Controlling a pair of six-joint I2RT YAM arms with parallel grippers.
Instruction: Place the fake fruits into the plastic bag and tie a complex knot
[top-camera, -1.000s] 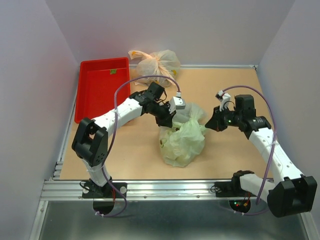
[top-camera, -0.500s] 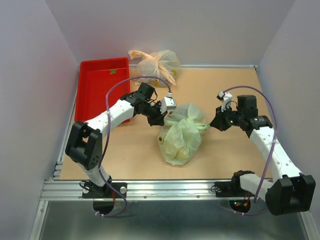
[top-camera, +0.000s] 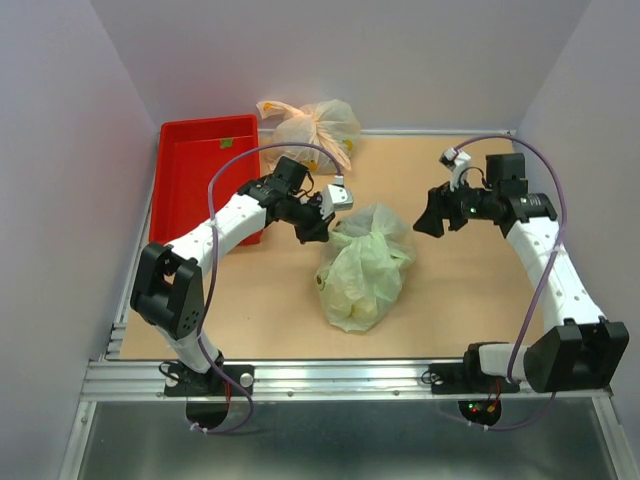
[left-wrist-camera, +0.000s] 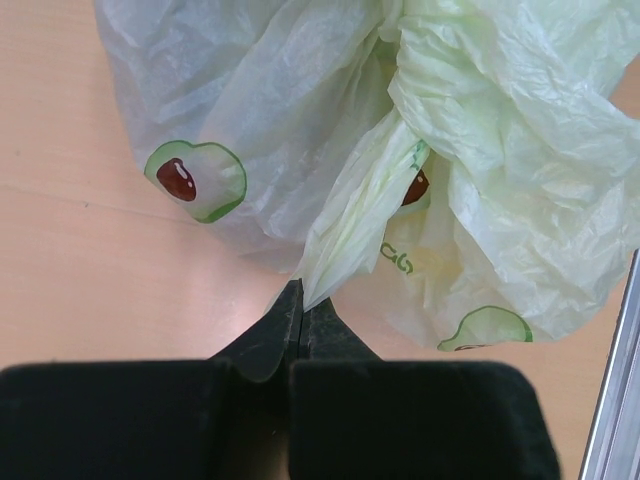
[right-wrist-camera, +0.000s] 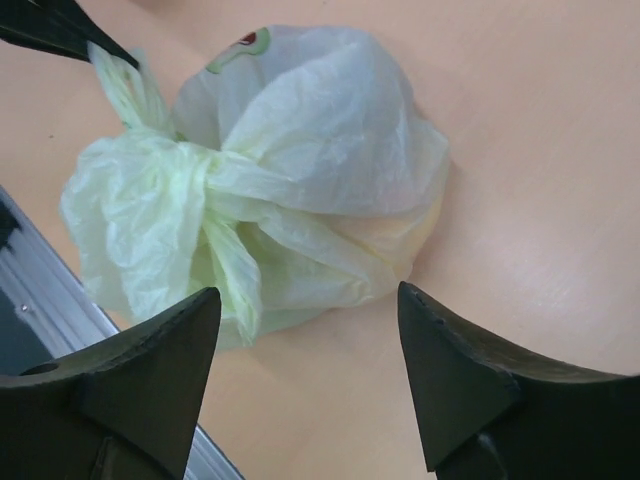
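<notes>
The right tool (top-camera: 431, 222) has drawn back to the upper right, spread and empty, while the left tool (left-wrist-camera: 297, 294) pinches a tail of the plastic bag (top-camera: 362, 272) at frame centre; tying appears under way, so you should next regrasp the free tail and tighten the knot (right-wrist-camera: 196, 166).

- My left arm (top-camera: 235, 215) and right arm (top-camera: 548, 275): white shells, black joints and black base blocks.
- A purple cable (top-camera: 262, 150) loops over each arm.
- Jaws are matte black, wedge-shaped.
- Red and green status lights (top-camera: 473, 408) glow at the right base.
</notes>
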